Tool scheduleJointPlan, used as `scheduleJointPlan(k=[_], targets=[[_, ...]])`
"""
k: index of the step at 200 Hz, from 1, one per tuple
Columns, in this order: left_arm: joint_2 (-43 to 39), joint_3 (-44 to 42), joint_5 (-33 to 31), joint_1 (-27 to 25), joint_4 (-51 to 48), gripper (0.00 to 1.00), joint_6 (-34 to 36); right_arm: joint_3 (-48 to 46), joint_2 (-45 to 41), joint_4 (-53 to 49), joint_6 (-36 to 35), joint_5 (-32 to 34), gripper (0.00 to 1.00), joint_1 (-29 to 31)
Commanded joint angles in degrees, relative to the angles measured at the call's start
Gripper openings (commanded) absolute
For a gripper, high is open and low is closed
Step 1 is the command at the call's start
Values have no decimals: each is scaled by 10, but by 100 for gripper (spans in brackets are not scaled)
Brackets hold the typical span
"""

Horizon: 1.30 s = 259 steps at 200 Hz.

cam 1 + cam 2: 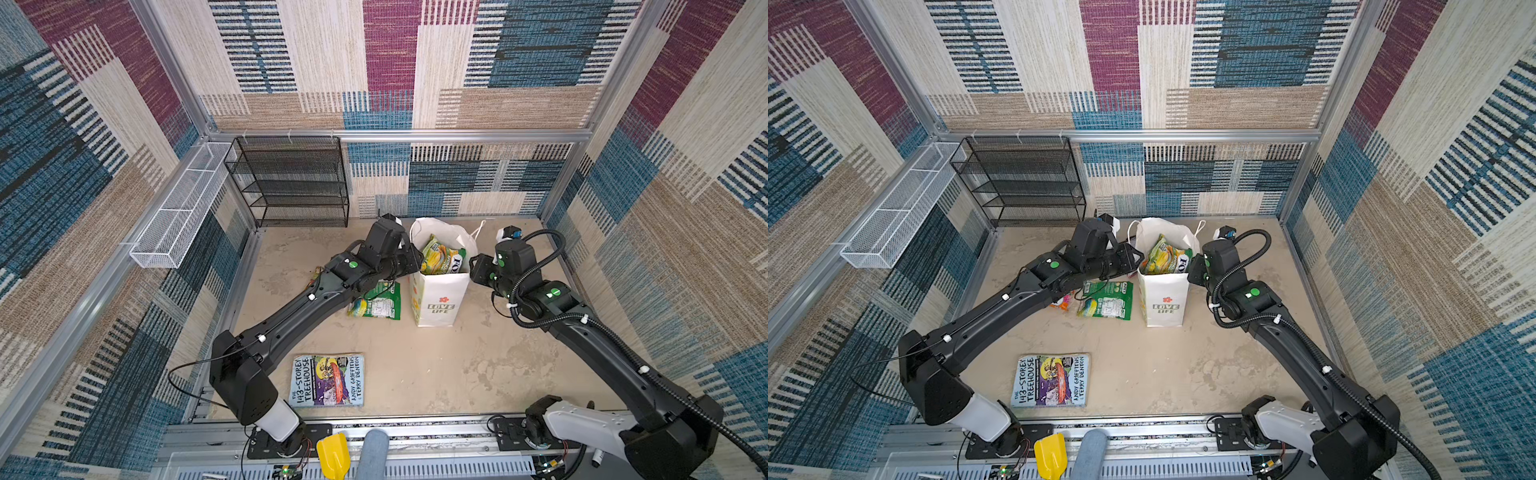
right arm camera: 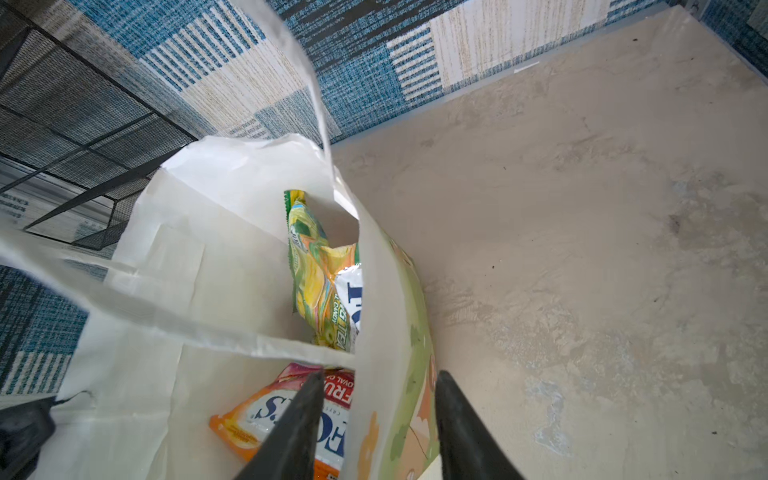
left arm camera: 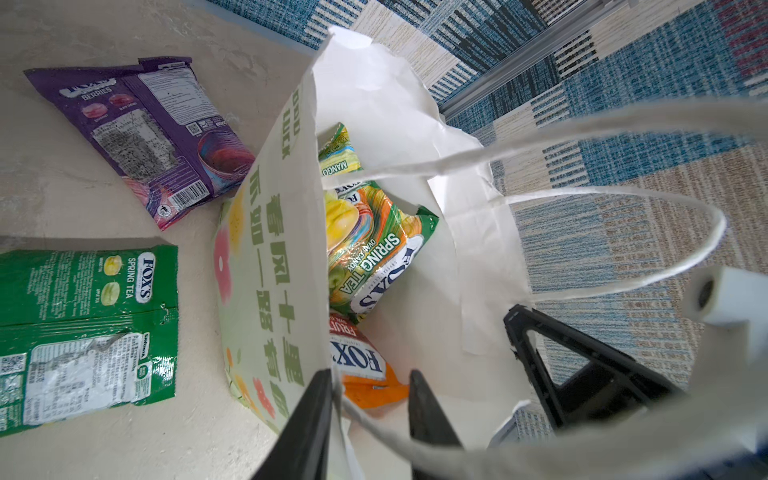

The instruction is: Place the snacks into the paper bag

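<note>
The white paper bag (image 1: pixel 436 291) (image 1: pixel 1163 291) stands upright at the back middle, mouth open. Inside it are snacks: a yellow-green packet (image 3: pixel 370 249) (image 2: pixel 316 274) and an orange one (image 3: pixel 361 370) (image 2: pixel 257 415). On the floor left of the bag lie a green packet (image 1: pixel 378 301) (image 3: pixel 87 324) and a purple packet (image 3: pixel 158 137). An orange packet (image 1: pixel 1061 303) peeks from under my left arm. My left gripper (image 3: pixel 371 374) is open astride the bag's left wall, which rests against the outer finger. My right gripper (image 2: pixel 381 372) is open astride the right wall.
A paperback book (image 1: pixel 328 380) lies near the front edge. A black mesh shelf (image 1: pixel 291 183) stands at the back left, and a white wire basket (image 1: pixel 183 203) hangs on the left wall. A yellow scoop (image 1: pixel 332 455) sits on the front rail. The bag's cord handles (image 3: pixel 623 195) loop near both grippers.
</note>
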Motion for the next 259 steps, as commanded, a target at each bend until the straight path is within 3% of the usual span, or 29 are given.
scheduleJointPlan(k=[1, 24, 43, 78, 145, 155, 170, 179, 192, 201, 213, 222, 259], targets=[[-11, 1, -5, 0, -11, 48, 26, -3, 1, 32, 6, -3, 38, 0], [-29, 4, -10, 0, -27, 62, 48, 1, 7, 40, 8, -18, 31, 1], [-48, 6, -11, 0, -48, 71, 75, 3, 9, 49, 8, -34, 20, 1], [-91, 4, -20, 0, -116, 73, 129, 13, 18, 45, 27, -37, 0, 0], [-205, -73, -74, 1, -220, 74, 162, 72, 47, 16, 81, -35, 0, 0], [-221, -86, -80, 1, -234, 75, 166, 75, 45, 19, 76, -35, 13, 0], [-244, -102, -91, 2, -259, 75, 171, 70, 40, 28, 67, -35, 25, 1], [-259, -110, -104, 2, -274, 75, 175, 68, 40, 29, 66, -28, 38, 0], [-280, -123, -125, 2, -290, 76, 182, 71, 44, 19, 65, -16, 44, 0], [-292, -134, -138, 2, -297, 77, 189, 74, 47, 7, 70, -5, 66, 0], [-308, -150, -154, 3, -301, 78, 194, 76, 52, -7, 78, 7, 80, 0], [-317, -162, -160, 3, -302, 78, 197, 77, 57, -16, 83, 14, 99, 0], [-339, -209, -162, 5, -264, 80, 199, 94, 88, -36, 79, -7, 100, -1]])
